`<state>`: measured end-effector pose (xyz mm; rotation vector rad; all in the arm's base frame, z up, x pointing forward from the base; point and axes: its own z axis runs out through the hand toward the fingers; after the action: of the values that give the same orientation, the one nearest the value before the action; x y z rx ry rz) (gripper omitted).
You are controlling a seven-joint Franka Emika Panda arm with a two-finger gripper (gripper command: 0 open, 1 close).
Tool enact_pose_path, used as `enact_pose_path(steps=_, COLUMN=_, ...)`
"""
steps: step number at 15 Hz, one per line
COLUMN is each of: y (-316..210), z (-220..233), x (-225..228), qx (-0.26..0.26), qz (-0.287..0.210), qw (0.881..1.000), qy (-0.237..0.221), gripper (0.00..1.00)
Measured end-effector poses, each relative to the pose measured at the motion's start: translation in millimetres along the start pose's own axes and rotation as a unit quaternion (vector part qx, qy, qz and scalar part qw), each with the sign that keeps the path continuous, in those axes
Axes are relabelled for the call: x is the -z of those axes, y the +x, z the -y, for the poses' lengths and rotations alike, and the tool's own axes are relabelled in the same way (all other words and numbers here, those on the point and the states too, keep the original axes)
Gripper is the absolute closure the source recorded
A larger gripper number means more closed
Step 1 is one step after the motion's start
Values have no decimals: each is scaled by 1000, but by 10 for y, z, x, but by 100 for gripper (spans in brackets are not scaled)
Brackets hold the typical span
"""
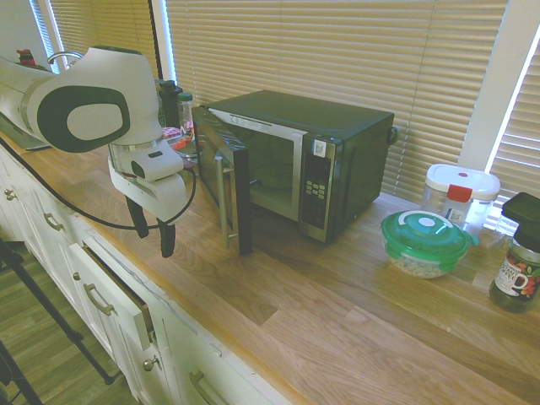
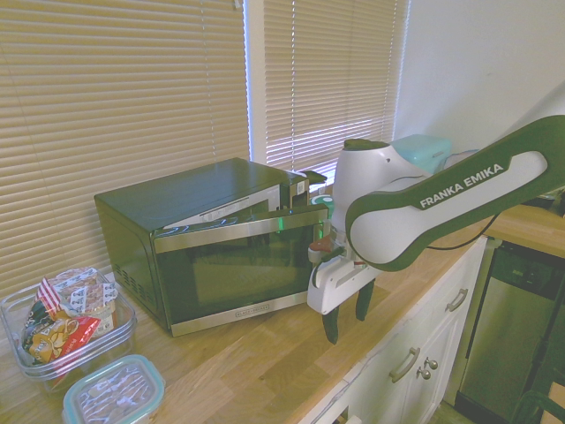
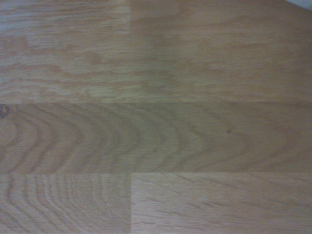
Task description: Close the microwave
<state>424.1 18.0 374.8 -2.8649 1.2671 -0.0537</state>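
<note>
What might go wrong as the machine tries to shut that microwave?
The black microwave's dark glass door stands ajar, with the white arm's open jaws beside it: a push from the wrong side might swing it wider. The jaws hang low over the wooden countertop, so dipping further could scrape it. A hard shove might slide the whole microwave.

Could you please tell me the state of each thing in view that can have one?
Microwave door: ajar, swung out from the body
Gripper: open, fingers apart, nothing between them
Drawer under the counter: pulled partway out
Green-lidded bowl: lid on
White-lidded container: lid on
Window blinds: lowered
Clear tub with packets: no lid on, filled
Small flat container: lid on
</note>
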Motion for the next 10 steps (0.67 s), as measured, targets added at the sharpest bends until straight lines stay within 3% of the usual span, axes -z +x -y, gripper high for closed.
enact_pose_path(steps=4, y=21, z=25, x=64, qx=-1, qz=-7, qw=1000, qy=6, gripper=0)
enact_pose_path(steps=10, y=156, z=315, x=575, qx=3, qz=-20, qw=999, qy=30, gripper=0)
